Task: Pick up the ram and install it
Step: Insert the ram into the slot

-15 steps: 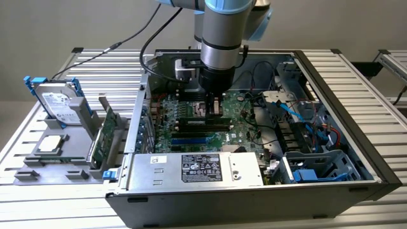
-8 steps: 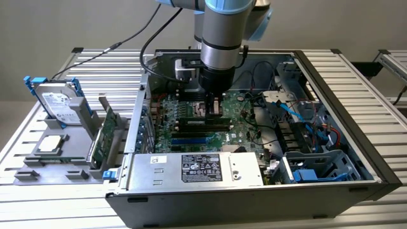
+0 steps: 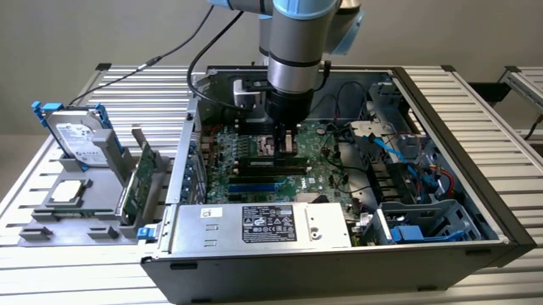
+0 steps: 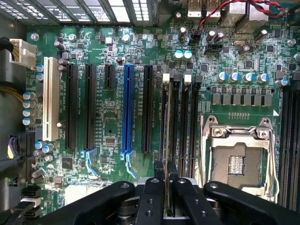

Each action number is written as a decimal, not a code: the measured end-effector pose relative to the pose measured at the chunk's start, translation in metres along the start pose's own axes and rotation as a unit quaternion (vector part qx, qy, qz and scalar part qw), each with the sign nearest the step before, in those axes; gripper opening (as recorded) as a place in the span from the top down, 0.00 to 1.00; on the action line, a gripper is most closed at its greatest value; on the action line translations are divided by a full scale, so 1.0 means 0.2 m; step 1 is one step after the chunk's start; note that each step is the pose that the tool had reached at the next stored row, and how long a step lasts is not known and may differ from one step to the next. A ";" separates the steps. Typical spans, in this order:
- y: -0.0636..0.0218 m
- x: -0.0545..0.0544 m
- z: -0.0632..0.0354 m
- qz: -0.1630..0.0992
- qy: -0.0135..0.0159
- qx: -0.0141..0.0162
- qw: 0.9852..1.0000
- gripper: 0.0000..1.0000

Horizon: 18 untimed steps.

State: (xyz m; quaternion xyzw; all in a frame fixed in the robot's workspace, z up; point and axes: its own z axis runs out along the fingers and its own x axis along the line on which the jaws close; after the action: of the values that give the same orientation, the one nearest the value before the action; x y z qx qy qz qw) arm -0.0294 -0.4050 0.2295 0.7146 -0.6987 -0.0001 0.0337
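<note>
My gripper reaches straight down into the open computer case, over the motherboard. It is shut on the ram, which the wrist view shows edge-on as a thin pale strip between the two black fingers. The ram lies in line with one of the long black memory slots, between the black expansion slots and the CPU socket. Whether the ram touches the slot I cannot tell. The white latches mark the slot ends.
The black case wall and the silver power supply stand in front of the board. Blue and red cables run on the exterior view's right. On the exterior view's left, a grey fixture holds a hard drive, a green expansion card and a CPU.
</note>
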 end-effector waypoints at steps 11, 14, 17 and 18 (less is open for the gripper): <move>0.004 0.00 0.018 0.000 0.004 0.002 1.000 0.86; 0.006 -0.01 0.018 0.000 0.004 0.003 1.000 0.86; 0.006 -0.01 0.019 -0.001 0.005 0.003 1.000 0.86; 0.006 -0.01 0.019 -0.001 0.005 0.003 1.000 0.86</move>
State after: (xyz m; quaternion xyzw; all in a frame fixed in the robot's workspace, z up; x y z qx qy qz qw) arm -0.0309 -0.4030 0.2257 0.7152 -0.6980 0.0060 0.0351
